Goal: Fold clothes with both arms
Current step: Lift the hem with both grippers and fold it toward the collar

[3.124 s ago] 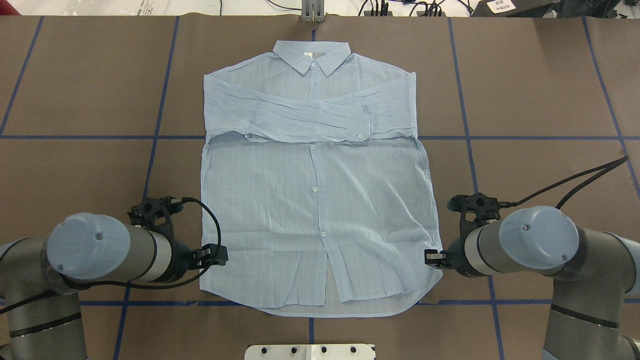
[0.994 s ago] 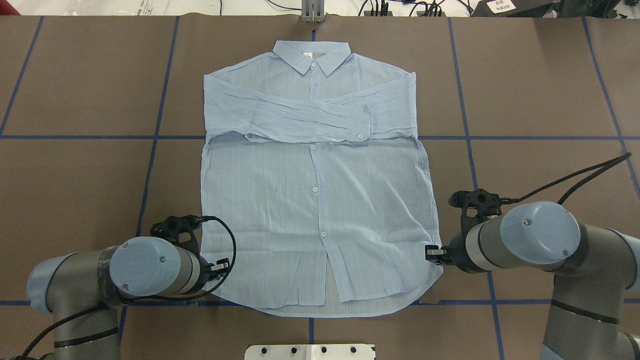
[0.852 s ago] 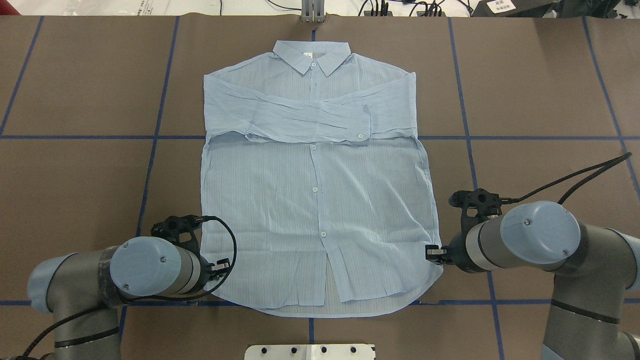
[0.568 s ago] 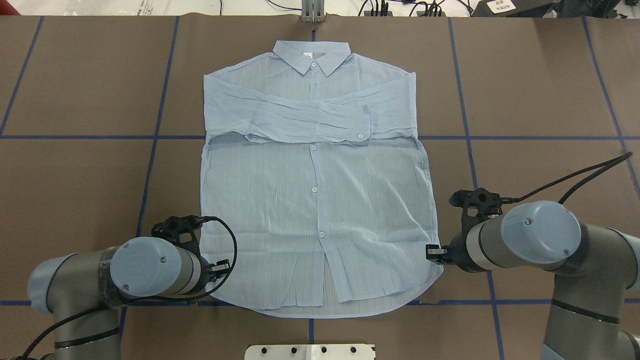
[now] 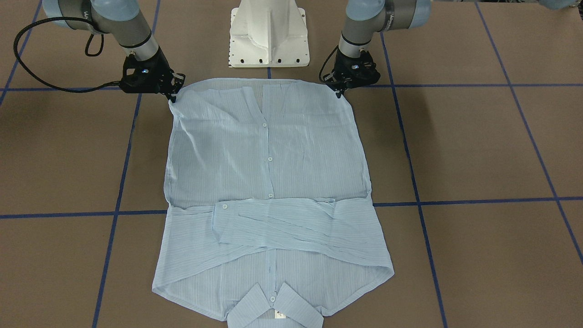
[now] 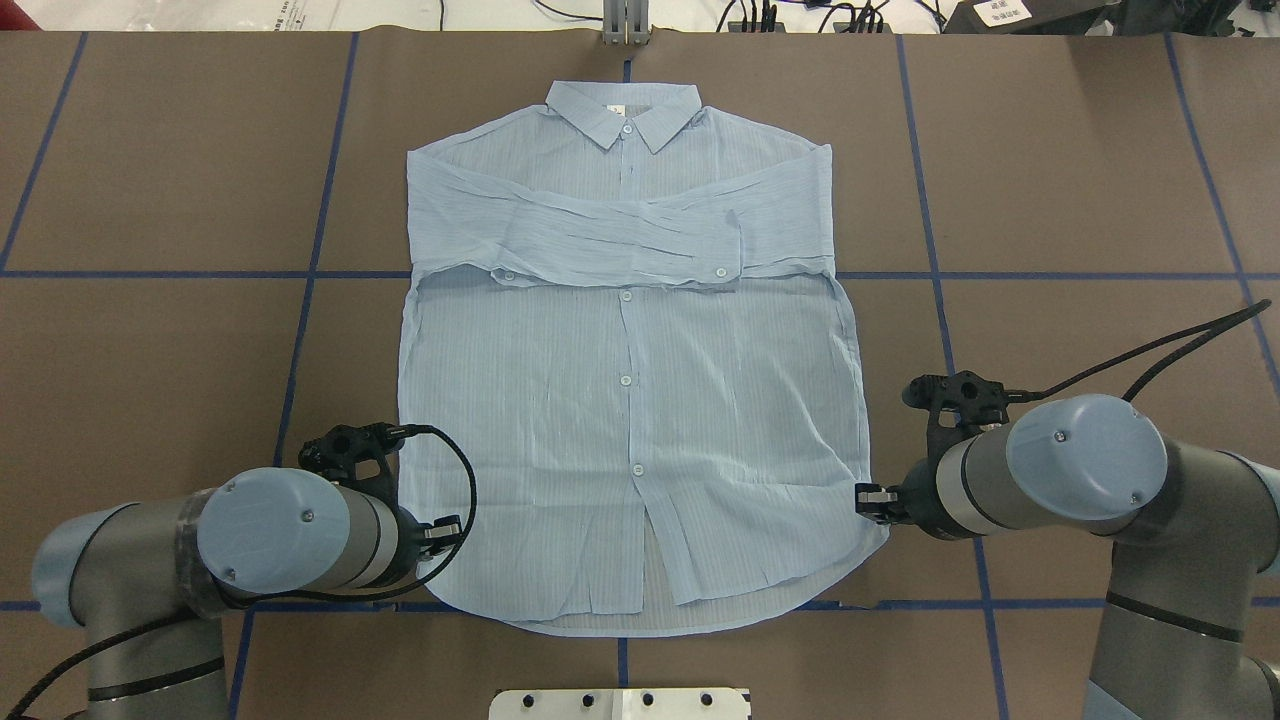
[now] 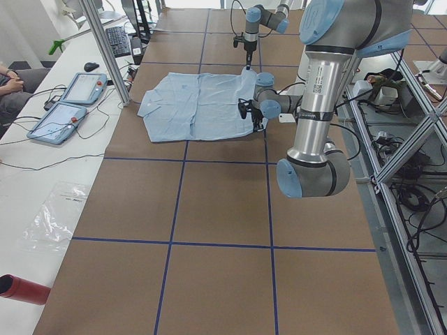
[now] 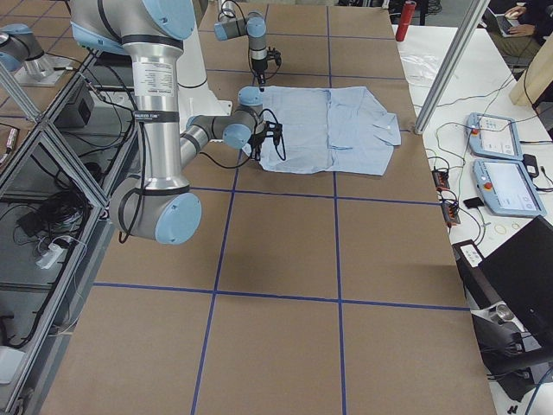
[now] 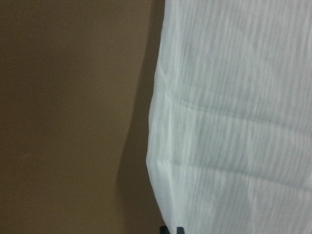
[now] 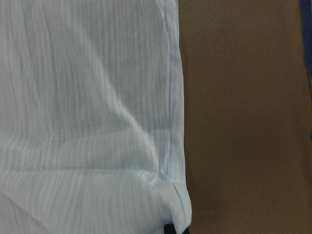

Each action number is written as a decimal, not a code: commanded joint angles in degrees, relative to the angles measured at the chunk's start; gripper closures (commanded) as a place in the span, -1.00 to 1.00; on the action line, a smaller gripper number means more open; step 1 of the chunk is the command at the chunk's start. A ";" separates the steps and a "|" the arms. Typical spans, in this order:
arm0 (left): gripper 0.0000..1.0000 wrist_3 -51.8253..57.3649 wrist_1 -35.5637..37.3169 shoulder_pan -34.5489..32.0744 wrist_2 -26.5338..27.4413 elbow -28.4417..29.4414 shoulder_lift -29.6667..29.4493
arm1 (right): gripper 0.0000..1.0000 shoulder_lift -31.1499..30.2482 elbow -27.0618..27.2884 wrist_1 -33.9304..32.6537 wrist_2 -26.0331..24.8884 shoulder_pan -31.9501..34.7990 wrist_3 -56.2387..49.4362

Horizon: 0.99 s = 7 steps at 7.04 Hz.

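Observation:
The light blue striped shirt (image 6: 630, 400) lies flat, buttons up, on the brown table, collar at the far side, both sleeves folded across the chest. My left gripper (image 6: 445, 530) is shut on the shirt's near hem corner on my left side, also shown in the front view (image 5: 339, 89). My right gripper (image 6: 868, 497) is shut on the opposite hem corner, where the cloth rises slightly in the front view (image 5: 173, 93). In both wrist views the cloth (image 9: 234, 122) (image 10: 87, 97) runs right up to the fingertips and casts a shadow on the table.
The white pedestal base (image 5: 268, 36) stands just behind the hem, between the arms. Blue tape lines (image 6: 310, 275) cross the brown table. Two tablets (image 7: 70, 105) and cables lie on the side bench past the collar. A metal post (image 7: 105, 49) stands there.
My left arm came down from the shirt's side edge to its hem corner and took hold of it. The middle of the hem has shifted slightly to the left.

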 commanded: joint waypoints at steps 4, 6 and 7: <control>1.00 4.95 1.92 -4.98 -0.51 -3.96 0.12 | 1.00 0.90 1.31 0.61 7.52 10.88 -0.77; 1.00 6.44 1.83 -5.68 -0.69 -4.04 0.47 | 1.00 1.25 1.14 0.61 9.46 13.34 -0.86; 1.00 6.45 1.83 -6.03 -0.77 -4.13 0.56 | 1.00 1.26 1.14 0.61 11.03 14.66 -0.86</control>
